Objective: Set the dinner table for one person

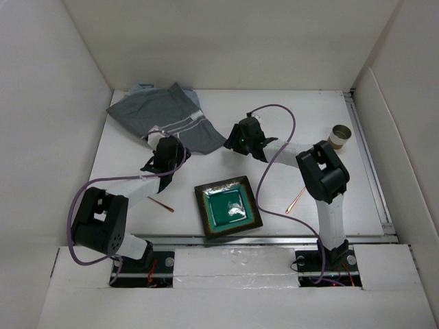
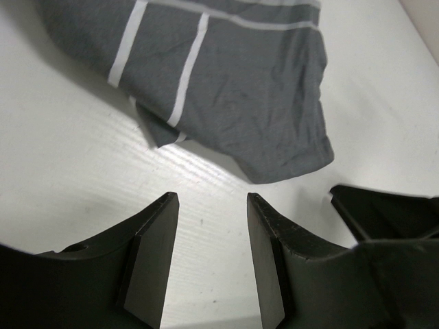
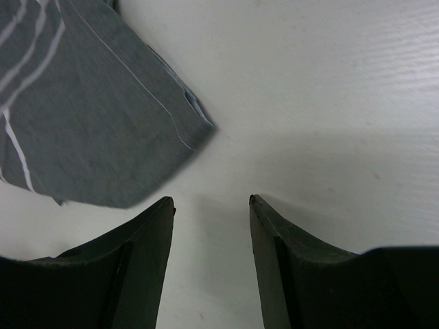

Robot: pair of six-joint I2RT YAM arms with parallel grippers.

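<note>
Gaping half-open, left hand, right hand, empty

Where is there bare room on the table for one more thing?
Bare: the far table between cloth and cup; also the right side, from cup down past the right chopstick. Crowded: the cloth's near edge, where left gripper and right gripper hover open.

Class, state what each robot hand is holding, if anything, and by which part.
Nothing is held. The left hand and right hand are both open over the dinner table, with the grey striped cloth mat lying just beyond their fingertips.
</note>
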